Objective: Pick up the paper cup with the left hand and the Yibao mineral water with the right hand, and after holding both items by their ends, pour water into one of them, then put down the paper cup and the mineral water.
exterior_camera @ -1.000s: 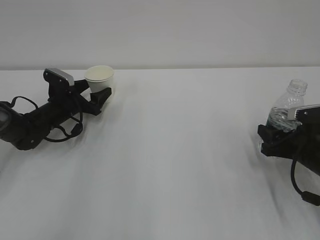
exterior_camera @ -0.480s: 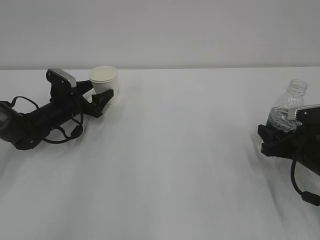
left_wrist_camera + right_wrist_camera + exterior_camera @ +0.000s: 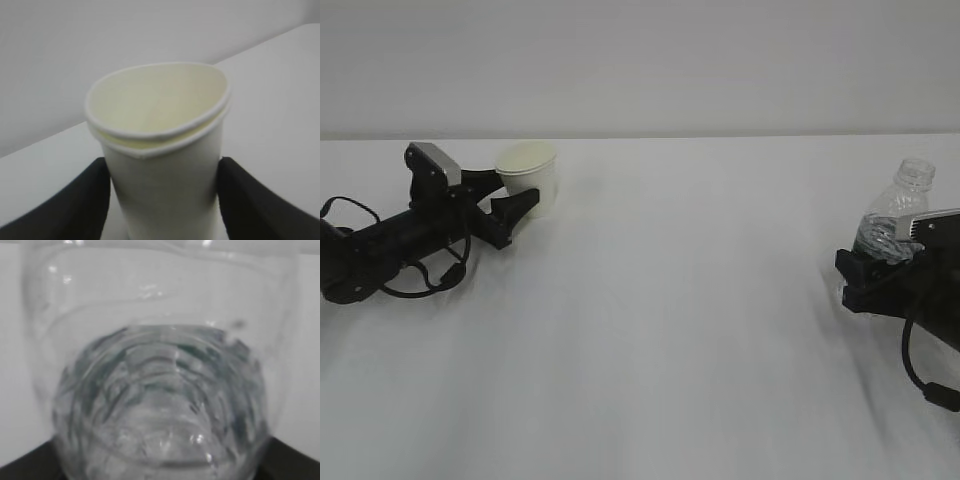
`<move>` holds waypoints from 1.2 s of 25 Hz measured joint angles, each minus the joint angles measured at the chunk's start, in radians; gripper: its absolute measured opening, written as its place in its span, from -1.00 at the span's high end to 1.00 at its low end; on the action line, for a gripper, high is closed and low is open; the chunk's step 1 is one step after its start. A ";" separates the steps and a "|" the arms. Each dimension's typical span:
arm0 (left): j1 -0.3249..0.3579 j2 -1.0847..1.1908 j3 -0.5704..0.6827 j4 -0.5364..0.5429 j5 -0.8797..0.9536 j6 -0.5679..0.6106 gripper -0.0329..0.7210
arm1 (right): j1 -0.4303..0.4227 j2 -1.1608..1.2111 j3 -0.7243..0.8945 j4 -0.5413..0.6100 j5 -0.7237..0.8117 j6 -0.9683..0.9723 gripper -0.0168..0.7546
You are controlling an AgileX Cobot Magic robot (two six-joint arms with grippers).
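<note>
A plain white worktop (image 3: 650,330) runs back to a pale wall. On the left, the left end effector (image 3: 515,192) lies low along the surface with the paper cup (image 3: 529,176) standing upright between its two black fingers (image 3: 75,200); from the wrist both fingers sit against the cup's sides and its rim looks pressed slightly oval, so it is grasping the cup. Far to the right, the right end effector (image 3: 875,272) is clamped around the lower body of the Yibao mineral water (image 3: 895,215), whose capless neck rises above the fingers, tilted a little.
</note>
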 joint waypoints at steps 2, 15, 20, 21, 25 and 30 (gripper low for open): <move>0.030 -0.012 0.038 0.016 -0.020 -0.003 -0.32 | 0.000 0.000 0.000 0.000 0.000 0.000 -0.20; 0.069 -0.064 0.120 0.029 0.005 -0.081 -0.55 | 0.000 0.000 0.000 0.000 0.000 0.000 -0.20; 0.054 -0.062 0.125 0.017 0.017 -0.144 -0.72 | 0.000 0.000 0.000 0.000 0.000 0.000 -0.20; 0.053 -0.062 0.125 0.012 0.017 -0.147 -0.72 | 0.000 0.000 0.000 0.000 0.000 0.000 -0.20; 0.053 -0.062 0.125 0.008 0.019 -0.149 -0.58 | 0.000 0.000 0.000 0.000 0.000 0.000 -0.20; 0.053 -0.062 0.125 0.002 0.019 -0.149 -0.47 | 0.000 0.000 0.000 0.000 0.000 0.000 -0.20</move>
